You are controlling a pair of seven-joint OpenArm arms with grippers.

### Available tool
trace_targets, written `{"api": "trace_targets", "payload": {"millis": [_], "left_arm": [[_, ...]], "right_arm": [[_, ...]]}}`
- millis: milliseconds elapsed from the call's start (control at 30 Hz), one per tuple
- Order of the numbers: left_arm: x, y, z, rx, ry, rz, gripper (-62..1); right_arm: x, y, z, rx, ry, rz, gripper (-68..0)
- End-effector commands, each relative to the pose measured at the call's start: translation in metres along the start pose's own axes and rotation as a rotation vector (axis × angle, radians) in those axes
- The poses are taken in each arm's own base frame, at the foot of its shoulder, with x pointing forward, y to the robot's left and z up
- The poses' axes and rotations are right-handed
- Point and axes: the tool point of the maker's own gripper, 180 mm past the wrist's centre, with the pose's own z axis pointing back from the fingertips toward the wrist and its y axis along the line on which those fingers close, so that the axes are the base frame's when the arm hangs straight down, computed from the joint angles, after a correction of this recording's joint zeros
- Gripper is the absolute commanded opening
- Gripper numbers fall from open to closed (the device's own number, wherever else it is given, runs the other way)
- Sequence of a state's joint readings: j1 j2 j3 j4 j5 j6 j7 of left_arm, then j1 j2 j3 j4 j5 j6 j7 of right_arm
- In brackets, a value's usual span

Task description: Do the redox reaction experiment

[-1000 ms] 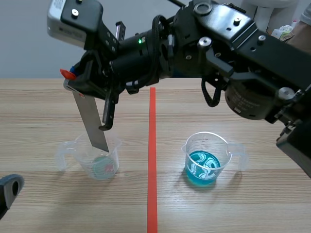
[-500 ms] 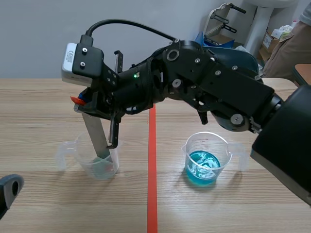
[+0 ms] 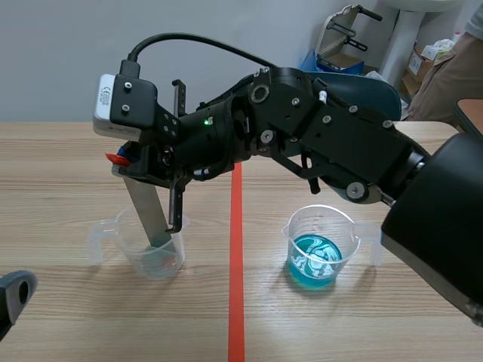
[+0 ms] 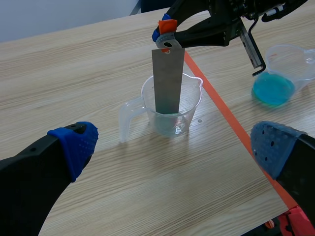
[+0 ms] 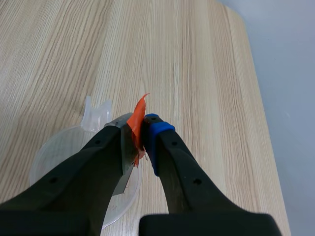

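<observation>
A grey metal strip (image 3: 151,213) (image 4: 168,78) with an orange tab at its top stands with its lower end inside a clear plastic beaker (image 3: 155,253) (image 4: 172,108) left of the red line. The right gripper (image 3: 124,160) (image 5: 139,135), reaching in from the right across the middle, is shut on the strip's top end. A second clear beaker (image 3: 321,245) (image 4: 275,81) holding blue liquid stands right of the line. My left gripper (image 4: 170,147) hangs open near the table's front, with the strip's beaker ahead of it.
An orange-red tape line (image 3: 236,249) runs down the table's middle. A person's sleeve (image 3: 449,72) and boxes show at the back right, beyond the table. Bare wood lies around both beakers.
The right gripper has lowered the metal strip, so its lower end now sits deeper in the left beaker. The left arm and the blue beaker have kept still.
</observation>
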State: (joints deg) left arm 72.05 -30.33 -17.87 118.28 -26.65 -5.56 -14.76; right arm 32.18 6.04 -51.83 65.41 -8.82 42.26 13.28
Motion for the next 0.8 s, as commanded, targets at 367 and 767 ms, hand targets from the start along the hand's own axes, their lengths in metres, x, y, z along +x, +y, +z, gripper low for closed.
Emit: {"api": "trace_targets", "payload": {"millis": [367, 767], "left_arm": [[0.004, -0.002, 0.0, -0.001, -0.016, 0.009, 1.4], [0.004, -0.002, 0.0, -0.001, -0.016, 0.009, 1.4]], "right_arm": [[0.009, -0.009, 0.0, -0.006, -0.013, 0.023, -32.5], [0.017, 0.011, -0.013, 0.055, -0.028, 0.037, 0.4]]}}
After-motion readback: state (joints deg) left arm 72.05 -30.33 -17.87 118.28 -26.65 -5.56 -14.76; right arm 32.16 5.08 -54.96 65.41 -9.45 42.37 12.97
